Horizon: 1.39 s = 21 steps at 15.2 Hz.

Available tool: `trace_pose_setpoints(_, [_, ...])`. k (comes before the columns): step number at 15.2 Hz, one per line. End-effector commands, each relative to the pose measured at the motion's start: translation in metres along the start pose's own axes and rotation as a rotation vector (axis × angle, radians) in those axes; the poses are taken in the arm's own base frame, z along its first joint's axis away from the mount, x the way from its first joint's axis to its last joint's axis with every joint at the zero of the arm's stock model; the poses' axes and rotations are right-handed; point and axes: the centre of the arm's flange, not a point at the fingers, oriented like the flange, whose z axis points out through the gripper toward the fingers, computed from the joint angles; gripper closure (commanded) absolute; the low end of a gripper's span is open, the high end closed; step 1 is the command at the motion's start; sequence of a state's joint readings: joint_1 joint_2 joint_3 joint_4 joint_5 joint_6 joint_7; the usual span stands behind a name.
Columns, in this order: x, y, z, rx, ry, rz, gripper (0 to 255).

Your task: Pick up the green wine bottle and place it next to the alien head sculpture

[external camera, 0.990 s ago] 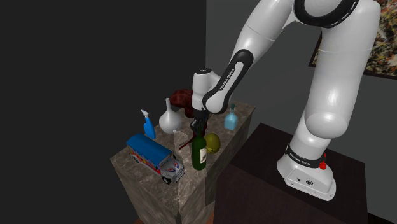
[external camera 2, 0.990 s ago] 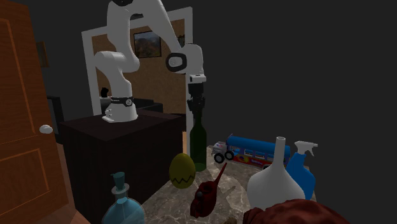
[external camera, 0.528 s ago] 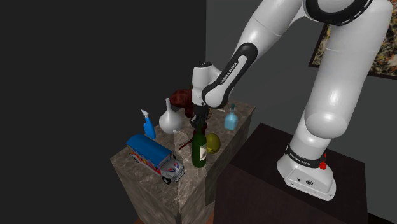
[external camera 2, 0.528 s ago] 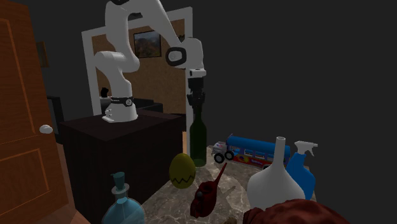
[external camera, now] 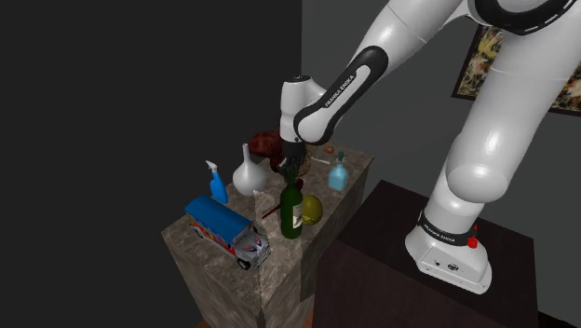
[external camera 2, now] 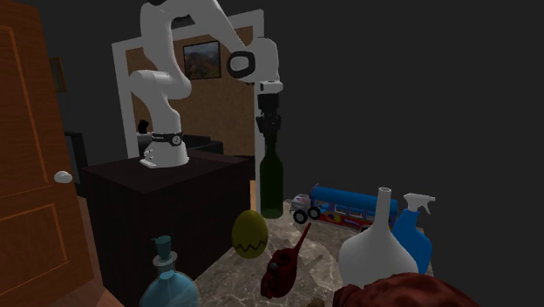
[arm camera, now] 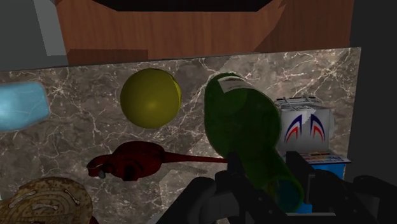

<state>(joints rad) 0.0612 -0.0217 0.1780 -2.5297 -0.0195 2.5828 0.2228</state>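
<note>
Over the worktop, pincer: clamped on green wine bottle neck.
Done: grasp.
Left: carry and set-down at goal.

In the shoulder view the table stands to the left of the stand, and the wine bottle is upright over the table's stand-side edge, its neck clasped in the end effector directly above it. An egg sits just beside the bottle on its right, a toy truck lies to its left at the table's near end, and a red long-necked object lies between the egg and the vase. A spray bottle stands behind the truck and left of the vase, the alien head sculpture lies behind the vase, and a small bottle stands at the far right edge.
</note>
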Motion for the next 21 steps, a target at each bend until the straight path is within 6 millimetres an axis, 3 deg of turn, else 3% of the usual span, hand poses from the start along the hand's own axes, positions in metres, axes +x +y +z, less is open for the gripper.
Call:
trace_pose_setpoints(1, [0.000,0.000,-0.010,0.000,0.000,0.000,255])
trace_pose_setpoints(21, [0.008,0.000,-0.115,0.000,0.000,0.000,255])
